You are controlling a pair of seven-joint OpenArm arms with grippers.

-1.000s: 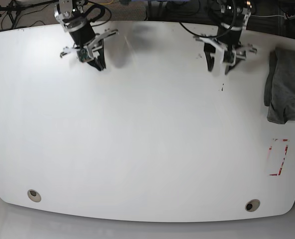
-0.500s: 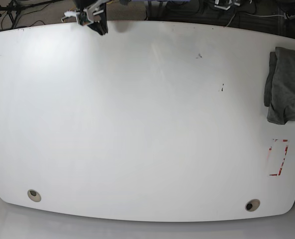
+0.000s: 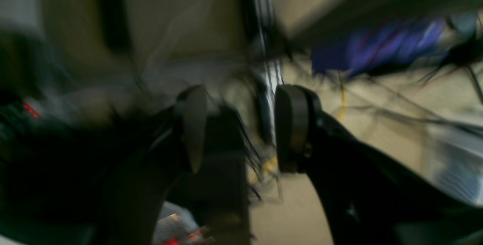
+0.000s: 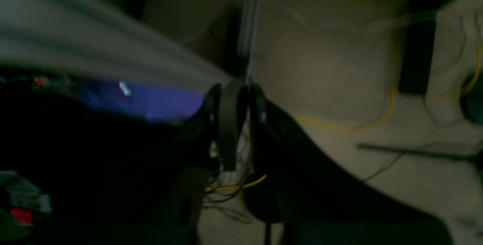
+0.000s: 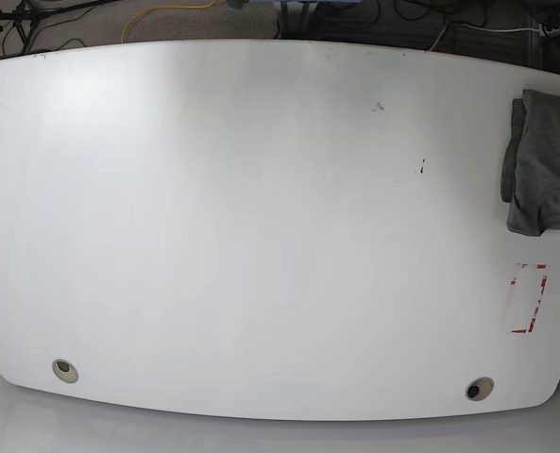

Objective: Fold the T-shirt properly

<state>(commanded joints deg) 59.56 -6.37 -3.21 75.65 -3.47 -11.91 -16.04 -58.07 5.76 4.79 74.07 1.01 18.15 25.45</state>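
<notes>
While both arms are absent from the base view, the T-shirt (image 5: 545, 162) lies as a compact dark heather-grey bundle at the far right edge of the white tabletop (image 5: 261, 226), partly cut off by the frame — apparently folded, though its layers cannot be checked from here. Item: red tape outline (image 5: 528, 298), just below the shirt, apart from it. Item: two round grommet holes near the front edge, one at left (image 5: 64, 370), one at right (image 5: 479, 389). Item: left gripper (image 3: 239, 128), jaws spread, nothing between them; blurred floor and cables behind. Item: right gripper (image 4: 234, 124), jaws pressed together, empty, against blurred floor and a yellow cable (image 4: 347, 124). Risks, as judged: the bundle sits near the tabletop's edge, so a nudge or slack fold could let it slide off or fall open; heavy blur in both wrist views leaves any approach poorly sighted.
</notes>
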